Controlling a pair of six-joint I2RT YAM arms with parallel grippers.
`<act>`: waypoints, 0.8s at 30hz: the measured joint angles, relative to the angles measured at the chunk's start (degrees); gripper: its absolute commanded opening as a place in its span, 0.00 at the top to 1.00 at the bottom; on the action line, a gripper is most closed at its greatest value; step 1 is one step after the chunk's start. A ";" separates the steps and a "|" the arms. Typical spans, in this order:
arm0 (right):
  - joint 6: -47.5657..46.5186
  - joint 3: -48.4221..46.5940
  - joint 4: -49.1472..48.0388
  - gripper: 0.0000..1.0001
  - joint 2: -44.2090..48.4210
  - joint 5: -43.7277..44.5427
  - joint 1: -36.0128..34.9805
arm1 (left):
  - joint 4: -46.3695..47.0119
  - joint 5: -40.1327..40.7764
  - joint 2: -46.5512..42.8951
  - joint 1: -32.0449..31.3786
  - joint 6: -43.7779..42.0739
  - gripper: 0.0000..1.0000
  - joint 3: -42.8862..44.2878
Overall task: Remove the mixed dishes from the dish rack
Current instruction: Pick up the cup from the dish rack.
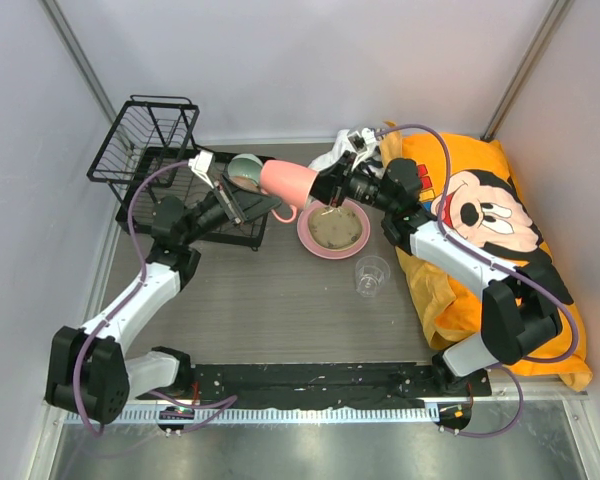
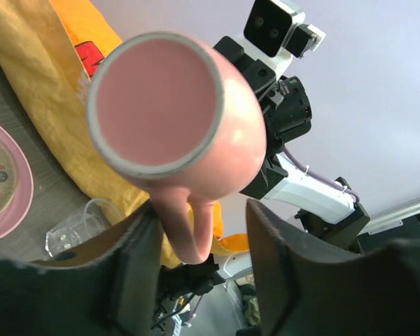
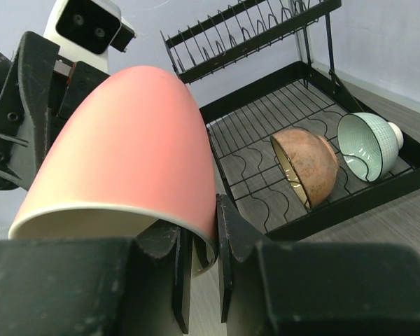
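1. Pink mug (image 1: 288, 180): suspended on its side above the counter (image 1: 280, 310), between the dish rack (image 1: 150, 135) and the large pink plate (image 1: 303, 232). The base faces the left arm and the mouth faces the right arm. The handle points downward.

2. Right gripper (image 3: 199, 231): the jaws are closed on the mug wall at the rim, one finger inside the mouth and one outside. This gripper carries the mug.

3. Left gripper (image 2: 201, 220): the jaws stand apart, one on each side of the mug handle. A clear gap shows between the handle and one finger. Contact with the other finger cannot be confirmed.

4. Dish rack, lower tray: two bowls lie on their sides, side by side. These are the mint-green bowl (image 3: 367, 143) and a brown bowl (image 3: 304, 164).

5. Counter: the large pink plate lies flat near the rack, with the tan shallow dish (image 1: 333, 228) on it. The clear glass cup (image 1: 371, 275) stands upright, just beside the plate on its near side.

6. An orange cartoon-mouse cloth (image 1: 470, 210) lies under the right arm.
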State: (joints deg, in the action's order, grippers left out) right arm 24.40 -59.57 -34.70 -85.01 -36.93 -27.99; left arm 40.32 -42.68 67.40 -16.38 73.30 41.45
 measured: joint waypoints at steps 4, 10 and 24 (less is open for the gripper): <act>-0.74 0.00 1.33 0.99 0.00 0.13 -0.02 | -0.33 0.42 -0.55 0.46 -1.09 0.25 -0.35; -1.62 0.00 3.54 0.99 0.00 0.35 0.00 | -1.84 1.11 -0.96 1.16 -3.69 0.06 -0.44; -15.52 -0.94 24.15 0.99 8.83 6.29 0.46 | -26.10 6.23 -3.34 4.04 -24.70 0.00 3.93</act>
State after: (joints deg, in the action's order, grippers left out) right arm 8.88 -60.51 -10.55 -76.18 -30.63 -27.53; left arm 14.22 -36.45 64.05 -12.34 48.60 45.39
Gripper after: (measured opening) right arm 0.177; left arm 0.996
